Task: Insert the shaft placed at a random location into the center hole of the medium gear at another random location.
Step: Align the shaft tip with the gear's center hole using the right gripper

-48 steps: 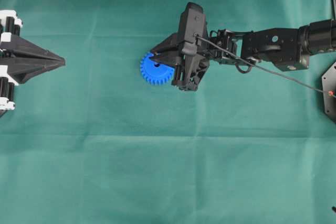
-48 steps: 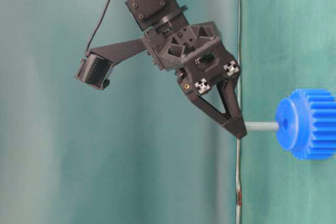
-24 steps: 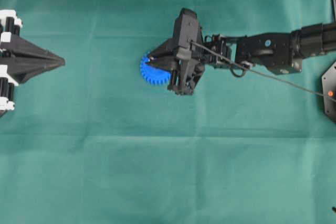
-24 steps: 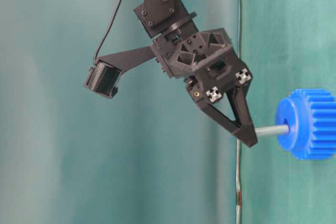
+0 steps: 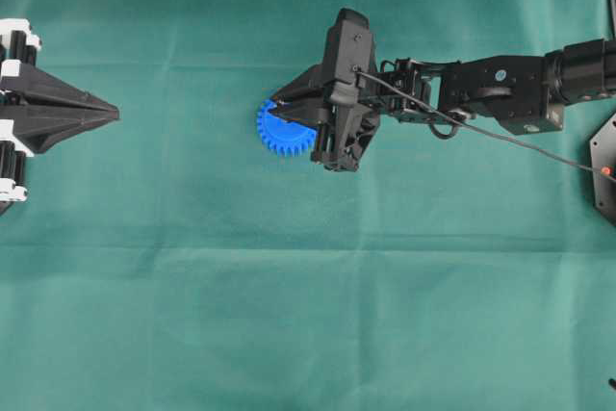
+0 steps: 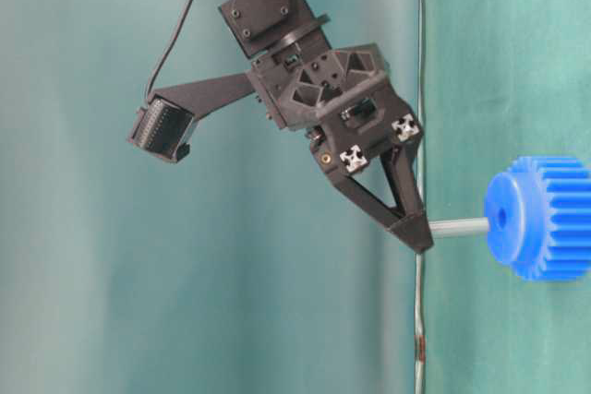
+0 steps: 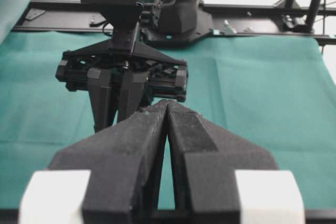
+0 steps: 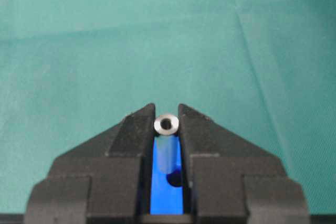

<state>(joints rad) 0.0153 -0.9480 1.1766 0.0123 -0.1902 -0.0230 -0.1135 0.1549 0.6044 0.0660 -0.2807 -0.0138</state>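
The shaft is being pinched at one end between the fingers of the right gripper, and its free end is touching the face of the medium gear. In the table-level view this end is lying just beside the center hole, at its lower side, so I cannot tell if it is entering the hole. In the right wrist view the shaft is showing its ring-shaped end between the two fingers, with the blue gear and its dark hole behind it.

The gear is lying on the green tabletop, partly covered by the right gripper, which is reaching over it from the right side.

Well apart from the gear, at the left edge of the overhead view, the left gripper is resting with its fingers pressed together and holding nothing.
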